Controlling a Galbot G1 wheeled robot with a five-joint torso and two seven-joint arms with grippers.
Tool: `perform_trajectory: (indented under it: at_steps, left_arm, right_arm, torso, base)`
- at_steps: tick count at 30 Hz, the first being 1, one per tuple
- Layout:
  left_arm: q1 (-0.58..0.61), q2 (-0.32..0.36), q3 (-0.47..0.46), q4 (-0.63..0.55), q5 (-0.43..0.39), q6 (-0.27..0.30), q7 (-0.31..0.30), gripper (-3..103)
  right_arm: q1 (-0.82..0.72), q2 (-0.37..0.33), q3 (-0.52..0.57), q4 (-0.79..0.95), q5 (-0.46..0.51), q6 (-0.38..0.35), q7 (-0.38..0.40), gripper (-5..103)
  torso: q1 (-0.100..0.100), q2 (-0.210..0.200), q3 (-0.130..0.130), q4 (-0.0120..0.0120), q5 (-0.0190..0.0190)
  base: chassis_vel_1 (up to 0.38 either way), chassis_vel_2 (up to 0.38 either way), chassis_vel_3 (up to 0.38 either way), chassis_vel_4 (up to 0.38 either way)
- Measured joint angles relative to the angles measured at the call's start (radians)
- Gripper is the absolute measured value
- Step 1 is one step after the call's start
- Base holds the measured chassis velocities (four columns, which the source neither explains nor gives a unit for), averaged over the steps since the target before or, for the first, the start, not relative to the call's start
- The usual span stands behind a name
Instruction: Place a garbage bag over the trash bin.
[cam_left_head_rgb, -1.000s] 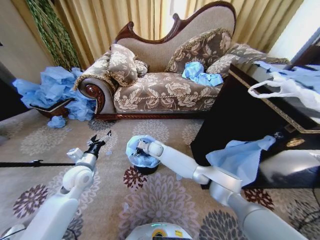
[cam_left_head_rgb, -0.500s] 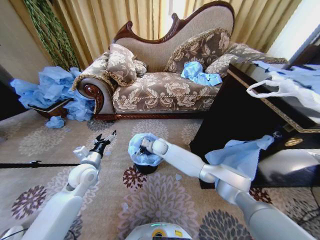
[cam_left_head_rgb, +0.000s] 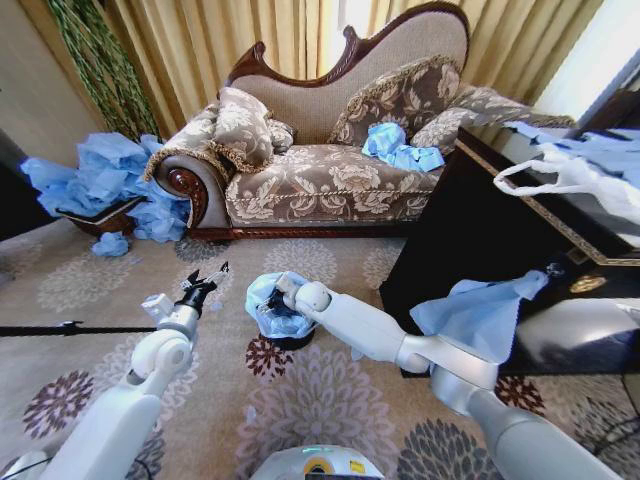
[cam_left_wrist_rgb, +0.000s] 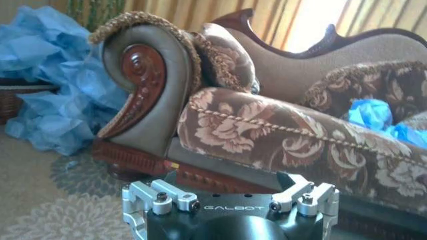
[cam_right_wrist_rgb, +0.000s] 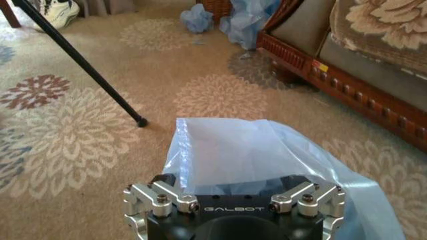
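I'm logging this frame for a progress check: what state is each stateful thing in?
Thin light-blue plastic garbage bag: draped over the bin top, rumpled.
Small round black trash bin: upright on the carpet, mostly covered.
Right end effector: at the bag, over the bin.
Left end effector: open, empty, above the carpet.

High head view; wrist views nearer sofa (cam_left_head_rgb: 320, 180).

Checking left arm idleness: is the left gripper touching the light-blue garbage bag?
Apart. Head view shows carpet between left gripper and the light-blue plastic-film garbage bag.
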Motion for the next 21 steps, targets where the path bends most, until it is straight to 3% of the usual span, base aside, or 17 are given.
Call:
perform_trajectory:
  at_steps: [5,9,11,13,15,18,20,21]
  left_arm:
    - [-0.034,0.061,0.068,0.051,0.043,-0.026,0.041,100]
    - [-0.103,0.118,0.125,0.108,0.061,-0.035,0.083,100]
    - [-0.111,0.125,0.13,0.115,0.065,-0.034,0.092,100]
    - [-0.156,0.16,0.157,0.151,0.085,-0.028,0.143,100]
    - [-0.159,0.167,0.163,0.155,0.09,-0.026,0.154,100]
    - [-0.159,0.218,0.211,0.161,0.141,-0.019,0.249,100]
    - [-0.159,0.229,0.222,0.161,0.15,-0.019,0.264,100]
    - [-0.16,0.253,0.245,0.161,0.164,-0.019,0.29,100]
  right_arm:
    - [-0.031,-0.077,0.043,0.121,-0.002,-0.006,0.018,100]
    - [-0.071,-0.199,0.094,0.284,-0.004,0.013,0.024,100]
    - [-0.08,-0.215,0.105,0.303,-0.007,0.024,0.024,100]
    - [-0.158,-0.307,0.205,0.397,-0.052,0.162,-0.001,100]
    - [-0.18,-0.327,0.241,0.421,-0.059,0.192,0.0,100]
    - [-0.307,-0.4,0.401,0.542,0.019,0.316,0.147,100]
    - [-0.326,-0.406,0.421,0.559,0.033,0.326,0.171,100]
    - [-0.382,-0.418,0.483,0.606,0.061,0.342,0.233,100]
  torso:
    - [0.0,0.0,0.0,0.0002,0.0001]
    - [0.0,0.0,0.0,0.0,0.0]
    - [0.0,0.0,0.0,-0.0004,0.0]
    - [0.0,0.0,0.0,-0.0003,0.0003]
    - [0.0,0.0,0.0,-0.0007,0.0003]
    - [0.0,0.0,0.0,0.0005,0.0001]
    - [0.0,0.0,0.0,0.0002,0.0001]
    - [0.0,0.0,0.0,0.0004,0.0002]
  base:
    - [0.0,0.0,0.0,0.0]
    - [0.0,0.0,0.0,0.0]
    - [0.0,0.0,0.0,0.0]
    - [0.0,0.0,0.0,0.0]
    - [0.0,0.0,0.0,0.0]
    - [0.0,0.0,0.0,0.0]
    - [0.0,0.0,0.0,0.0]
    - [0.0,0.0,0.0,0.0]
